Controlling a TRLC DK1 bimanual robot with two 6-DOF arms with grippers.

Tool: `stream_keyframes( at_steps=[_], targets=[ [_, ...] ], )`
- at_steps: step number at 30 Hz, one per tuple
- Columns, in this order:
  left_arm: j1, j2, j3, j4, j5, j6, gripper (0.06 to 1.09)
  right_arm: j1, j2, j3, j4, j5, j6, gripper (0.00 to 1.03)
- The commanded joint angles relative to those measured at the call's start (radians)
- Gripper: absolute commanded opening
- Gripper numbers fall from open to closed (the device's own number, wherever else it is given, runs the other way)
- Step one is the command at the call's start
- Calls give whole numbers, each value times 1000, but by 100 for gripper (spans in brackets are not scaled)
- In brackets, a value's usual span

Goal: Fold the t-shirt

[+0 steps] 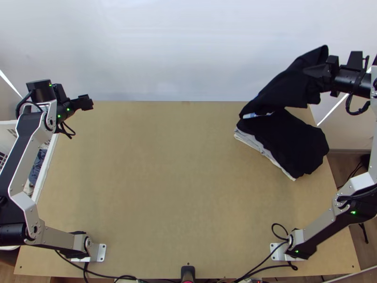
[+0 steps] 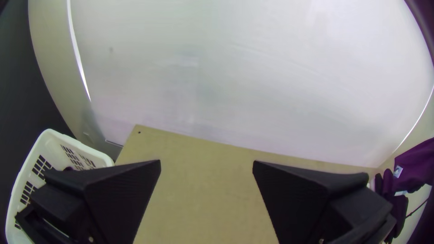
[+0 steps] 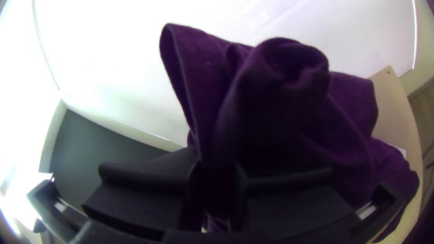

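Observation:
High over the table's far right part, my right gripper point(image 1: 325, 70) is shut on a black t-shirt point(image 1: 292, 82), which hangs bunched and slanting down to the left. Its lower end meets a stack of folded cloth point(image 1: 287, 141) with black cloth on top and lighter layers below. In the right wrist view the t-shirt point(image 3: 280, 99) looks purple and rises in folds from between the fingers of my right gripper point(image 3: 217, 180). My left gripper point(image 1: 87, 102) is over the far left corner. The left wrist view shows my left gripper point(image 2: 206, 165) open, with nothing between its fingers.
The wooden table point(image 1: 165, 165) lies bare between the arms. A white basket point(image 2: 97, 156) holding some cloth stands beyond the left edge. A pale wall point(image 1: 188, 47) rises behind the far edge. Cables point(image 1: 254, 271) run along the near edge.

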Motion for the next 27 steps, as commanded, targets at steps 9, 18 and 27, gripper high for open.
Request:
stream_keyframes(
  at_steps=[9,18,27],
  targets=[
    [4,-36,-30,0,-1,1,104,-64,-19,-125,-24,-7,-96,3],
    [17,-52,-37,0,-1,1,104,0,25,16,-22,-5,-67,3],
    [29,-66,-46,0,-1,5,104,32,85,3,-4,-4,-70,3]
  ],
)
